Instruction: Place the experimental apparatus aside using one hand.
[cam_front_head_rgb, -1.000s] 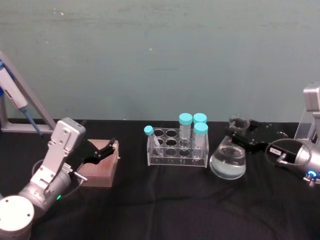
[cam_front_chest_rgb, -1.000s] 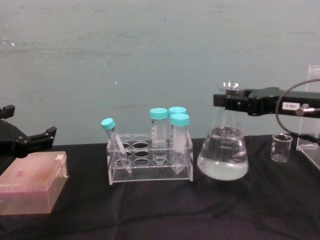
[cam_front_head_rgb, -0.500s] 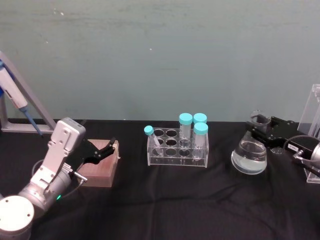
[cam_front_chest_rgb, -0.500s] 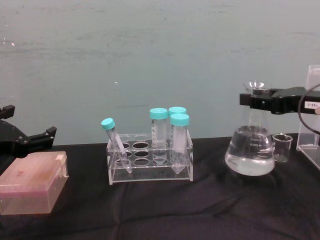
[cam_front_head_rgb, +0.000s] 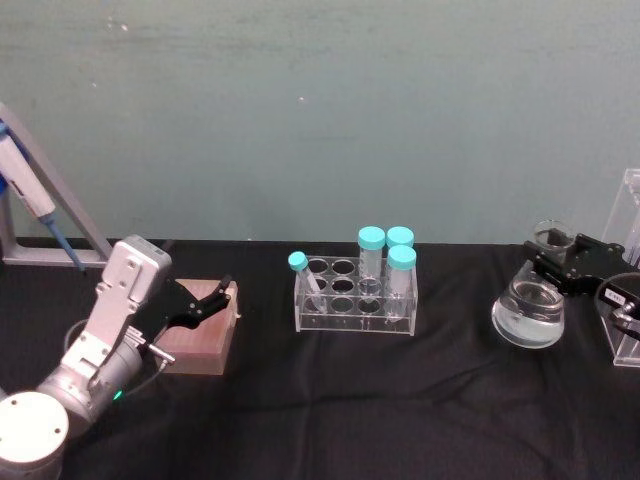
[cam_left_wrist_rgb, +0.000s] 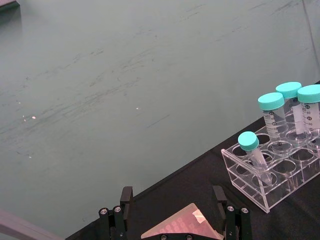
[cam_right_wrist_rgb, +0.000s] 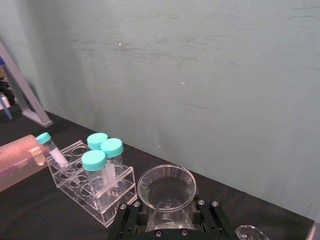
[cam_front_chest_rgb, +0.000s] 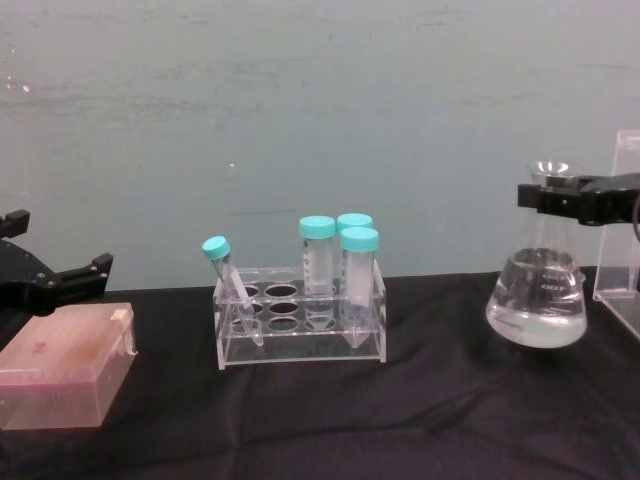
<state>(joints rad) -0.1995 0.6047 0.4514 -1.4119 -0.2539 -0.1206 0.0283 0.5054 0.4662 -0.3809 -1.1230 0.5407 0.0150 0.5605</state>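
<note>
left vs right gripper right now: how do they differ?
The right gripper is shut on the neck of the flask; the left gripper is open and holds nothing. The right sits at the table's right end, the left above the pink box. Both have black fingers.

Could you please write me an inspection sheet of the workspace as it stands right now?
Surface: black cloth, wrinkled, dry.
Job's things: flask of clear liquid near the right edge, gripped at its neck; clear stand just beyond it.
Clutter: tube rack at centre with four teal-capped tubes, one leaning; pink box at left.
Grippers: right gripper shut on the flask's neck; left gripper open, over the pink box.
Cables: one at the right gripper.
Surroundings: teal wall; pipette on a grey frame, far left.
</note>
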